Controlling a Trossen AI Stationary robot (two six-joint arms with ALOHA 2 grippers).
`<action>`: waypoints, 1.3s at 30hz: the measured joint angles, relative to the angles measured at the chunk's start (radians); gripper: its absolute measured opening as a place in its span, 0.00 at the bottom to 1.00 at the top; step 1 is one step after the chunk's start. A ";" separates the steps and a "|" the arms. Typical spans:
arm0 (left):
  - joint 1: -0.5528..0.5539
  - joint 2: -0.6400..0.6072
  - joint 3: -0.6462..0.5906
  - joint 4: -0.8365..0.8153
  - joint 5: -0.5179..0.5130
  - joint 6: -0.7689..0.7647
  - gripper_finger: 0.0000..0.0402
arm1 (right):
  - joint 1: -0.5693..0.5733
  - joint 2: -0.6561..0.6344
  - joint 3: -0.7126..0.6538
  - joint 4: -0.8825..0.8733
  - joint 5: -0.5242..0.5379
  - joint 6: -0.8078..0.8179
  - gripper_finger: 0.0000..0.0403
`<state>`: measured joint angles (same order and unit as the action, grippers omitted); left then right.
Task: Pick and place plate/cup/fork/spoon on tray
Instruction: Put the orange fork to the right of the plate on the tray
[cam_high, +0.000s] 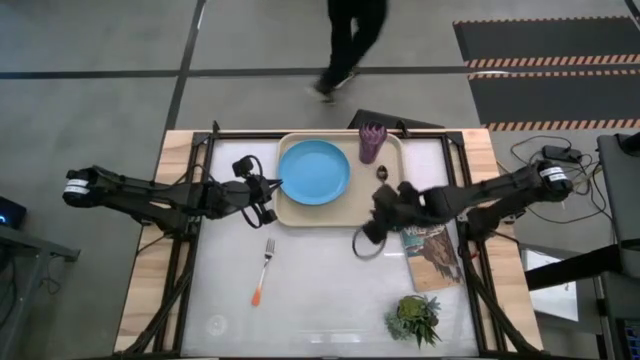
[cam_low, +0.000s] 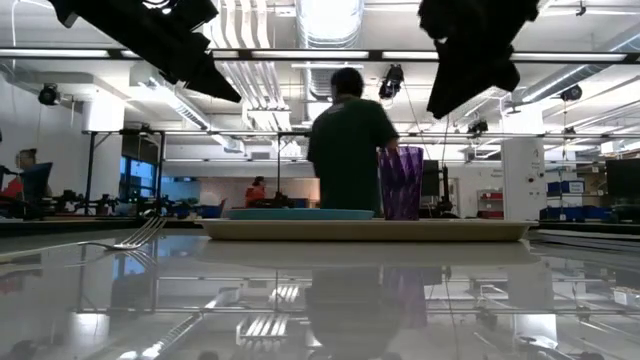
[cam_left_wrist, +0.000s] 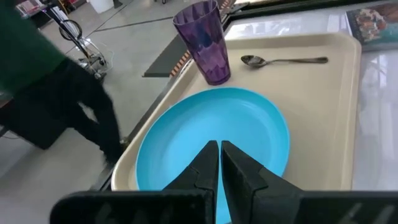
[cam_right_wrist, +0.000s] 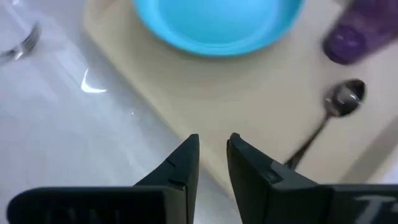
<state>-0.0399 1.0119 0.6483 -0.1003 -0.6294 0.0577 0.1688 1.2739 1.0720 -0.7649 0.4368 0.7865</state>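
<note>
The cream tray (cam_high: 392, 205) lies at the table's far middle. On it are the light-blue plate (cam_high: 314, 171), the purple cup (cam_high: 372, 143) standing at its far right, and the dark spoon (cam_left_wrist: 283, 61) lying flat near the cup. The orange-handled fork (cam_high: 262, 270) lies on the table in front of the tray, tines toward it. My left gripper (cam_left_wrist: 219, 155) is shut and empty, raised over the plate's left edge. My right gripper (cam_right_wrist: 213, 146) is a little open and empty, raised over the tray's near right edge, near the spoon (cam_right_wrist: 336, 106).
A picture-covered book (cam_high: 432, 250) lies right of the tray's near corner, under my right arm. A small green potted plant (cam_high: 413, 318) stands near the front right. A person (cam_high: 350, 45) walks on the floor beyond the far edge.
</note>
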 joint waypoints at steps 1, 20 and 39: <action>0.000 0.000 0.000 0.011 0.000 0.000 0.00 | 0.028 0.005 -0.004 0.015 0.022 -0.011 0.17; 0.000 0.002 0.005 0.012 0.003 -0.146 0.00 | 0.172 -0.174 -0.343 0.435 0.143 -0.290 0.12; -0.077 0.081 0.045 -0.218 0.282 -0.918 0.00 | 0.172 -0.584 -0.615 0.735 0.103 -0.690 0.12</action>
<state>-0.1166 1.0930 0.6936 -0.3183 -0.3476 -0.8599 0.3405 0.6898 0.4571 -0.0302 0.5397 0.0969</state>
